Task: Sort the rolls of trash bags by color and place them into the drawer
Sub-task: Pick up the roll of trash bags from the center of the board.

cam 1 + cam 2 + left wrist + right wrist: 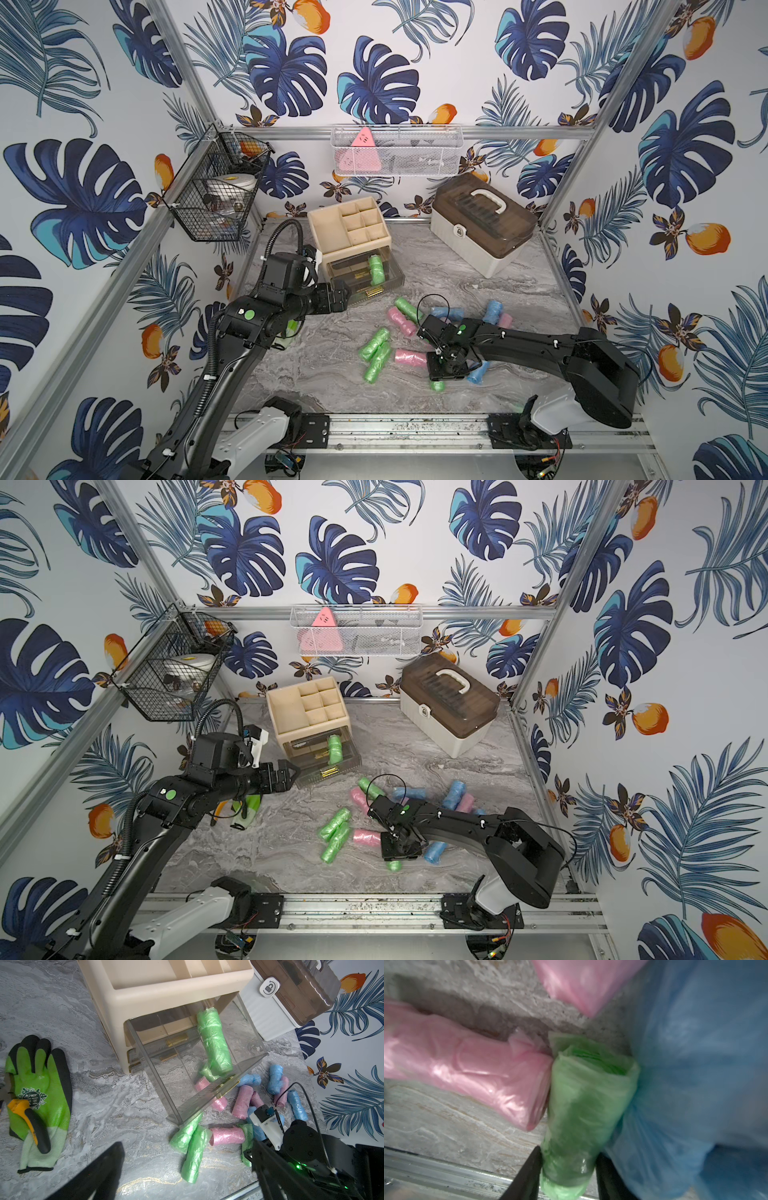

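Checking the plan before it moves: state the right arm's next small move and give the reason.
Probably lift straight up. The right gripper is closed on a green roll that touches a pink roll and a blue roll, so a sideways pull could drag them. The open drawer already holds green.

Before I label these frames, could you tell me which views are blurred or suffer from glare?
Right wrist view: soft throughout, the green roll passable, the blue roll smeared. Left wrist view: sharp, with reflections on the clear drawer. Both top views: evenly lit, sharp, only faint shadows.
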Tool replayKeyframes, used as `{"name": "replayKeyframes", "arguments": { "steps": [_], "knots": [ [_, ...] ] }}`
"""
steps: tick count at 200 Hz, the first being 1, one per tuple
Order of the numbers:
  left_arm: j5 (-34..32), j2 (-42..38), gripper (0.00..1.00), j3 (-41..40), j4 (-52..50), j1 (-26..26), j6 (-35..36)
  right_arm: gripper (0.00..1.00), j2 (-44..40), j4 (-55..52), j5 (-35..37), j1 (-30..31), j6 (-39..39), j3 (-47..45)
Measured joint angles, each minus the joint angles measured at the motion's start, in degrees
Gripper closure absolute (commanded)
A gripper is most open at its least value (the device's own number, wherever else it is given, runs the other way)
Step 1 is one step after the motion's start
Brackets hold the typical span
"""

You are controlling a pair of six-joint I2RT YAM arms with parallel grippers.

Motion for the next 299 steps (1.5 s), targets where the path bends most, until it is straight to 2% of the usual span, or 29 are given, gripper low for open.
{"name": "replayKeyframes", "arguments": {
  "steps": [22,34,87,146,181,245,299],
  "knots": [
    [0.0,0.3,0.01,0.0,0.0,0.0,0.0,0.72,0.2,0.4,0.1,0.0,0.0,0.0],
    [0.0,0.5,0.01,0.2,0.0,0.0,0.0,0.75,0.0,0.3,0.2,0.0,0.0,0.1],
    [0.2,0.9,0.01,0.7,0.2,0.0,0.0,0.79,-6.3,-5.7,3.7,0.0,-1.8,6.5],
    [0.2,0.8,0.01,0.9,0.2,0.0,0.0,0.79,-7.3,-16.4,11.6,-0.1,-8.9,26.8],
    [-0.1,-0.2,0.01,0.9,0.2,0.0,0.0,0.79,-3.2,-19.9,13.8,-0.8,-13.7,37.4],
    [-1.6,-1.9,0.01,0.9,-1.6,0.1,0.0,0.8,0.5,-20.8,13.0,-1.2,-18.3,42.4],
    [-1.9,-2.6,0.01,0.5,-2.4,0.2,0.0,0.8,8.8,-20.5,11.3,-1.3,-23.6,58.8]
  ]
}}
